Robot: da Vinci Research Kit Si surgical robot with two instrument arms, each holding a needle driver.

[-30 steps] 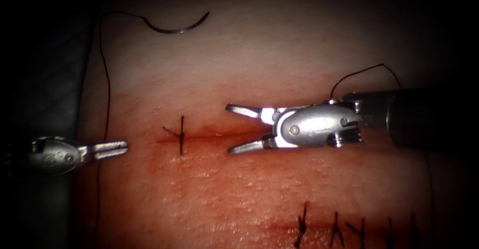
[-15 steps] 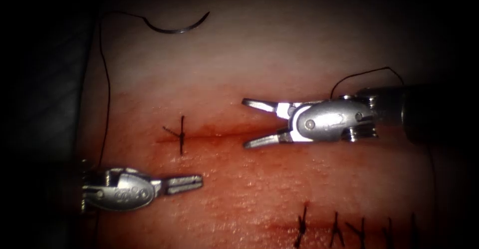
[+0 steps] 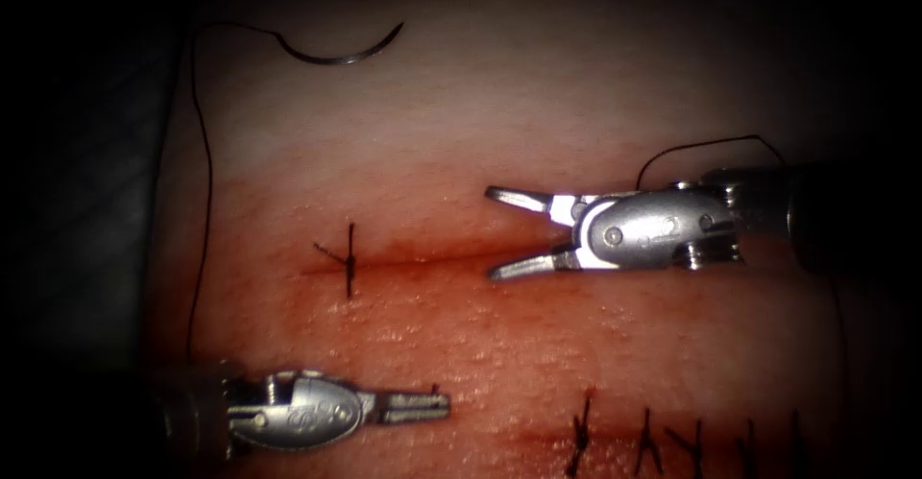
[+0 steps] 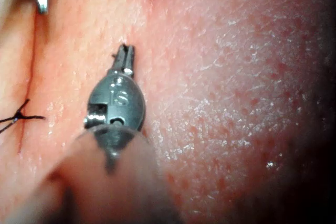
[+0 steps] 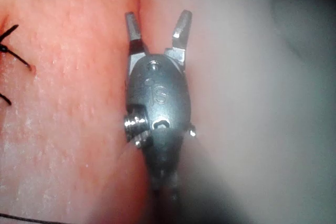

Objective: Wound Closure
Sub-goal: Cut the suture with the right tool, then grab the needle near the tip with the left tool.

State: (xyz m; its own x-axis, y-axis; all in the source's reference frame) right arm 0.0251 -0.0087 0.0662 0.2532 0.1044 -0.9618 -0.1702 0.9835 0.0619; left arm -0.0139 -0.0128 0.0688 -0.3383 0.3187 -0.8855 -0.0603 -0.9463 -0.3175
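The curved needle (image 3: 338, 51) lies free on the tissue (image 3: 538, 105) far above the cut's left end, held by neither tool and not in the tissue. Its thread (image 3: 204, 201) runs down the left side. The cut (image 3: 432, 259) runs across, with one stitch (image 3: 349, 260) near its left end. My right tool (image 3: 495, 232) hovers over the cut's right part, jaws open and empty; the same spread jaws (image 5: 157, 24) show in the right wrist view. My left tool (image 3: 437, 404) lies below the cut, jaws shut (image 4: 124, 53), with a tiny dark speck at the tip.
A second row of dark stitches (image 3: 672, 439) sits at the lower right. A thin loop of thread (image 3: 701, 141) arcs above the right tool's wrist. Red fluid (image 3: 480, 335) stains the tissue around and below the cut. Darkness lies beyond the tissue's left edge.
The left tool has travelled from the left of the stitch down and to the right, below the cut. The right tool has drawn back slightly to the right, still open. The needle has not moved.
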